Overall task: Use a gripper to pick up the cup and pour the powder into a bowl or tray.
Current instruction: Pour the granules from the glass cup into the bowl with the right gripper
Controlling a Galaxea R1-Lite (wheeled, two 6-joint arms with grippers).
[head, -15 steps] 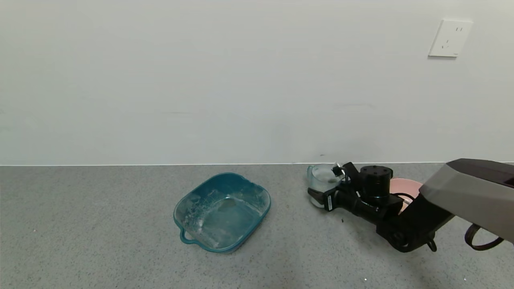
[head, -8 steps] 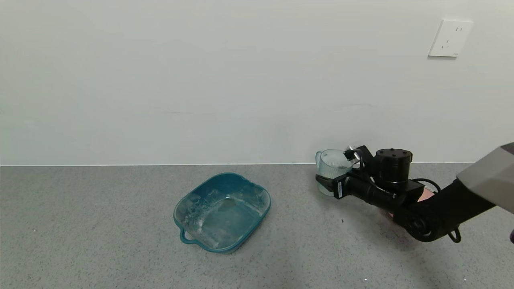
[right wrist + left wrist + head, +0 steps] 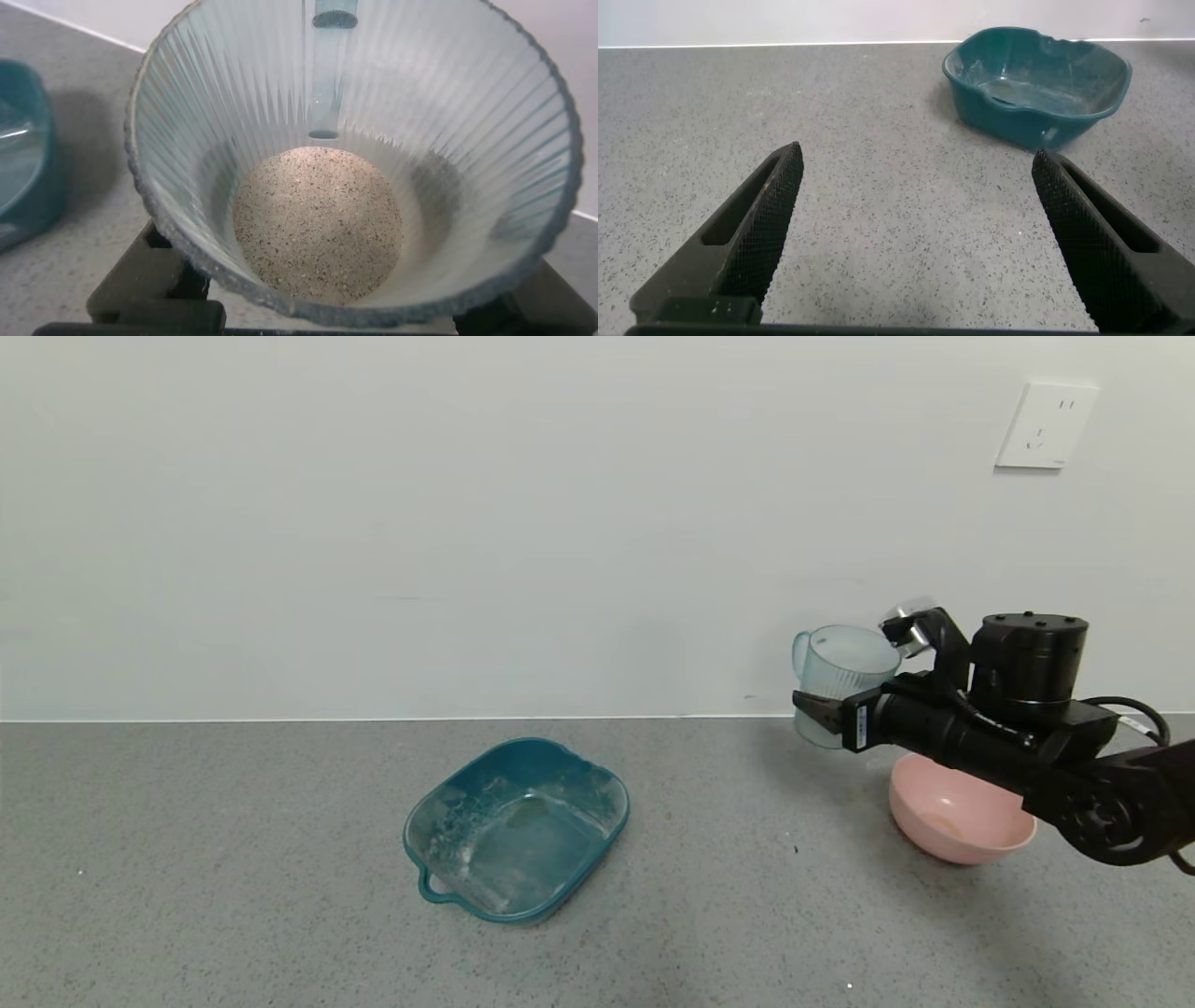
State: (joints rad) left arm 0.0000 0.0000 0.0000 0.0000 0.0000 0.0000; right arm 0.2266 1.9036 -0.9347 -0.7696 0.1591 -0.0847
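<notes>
At three o'clock, black right gripper [image 3: 822, 714] clamps a ribbed translucent pale blue-green cup [image 3: 837, 674] holding speckled pale powder [image 3: 318, 222] above the smooth pink bowl [image 3: 957, 817]; left gripper [image 3: 910, 229] gapes wide, empty

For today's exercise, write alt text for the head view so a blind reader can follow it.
The right gripper holds the cup upright in the air, above and to the left of the pink bowl on the grey counter. A teal tray sits further left.
</notes>
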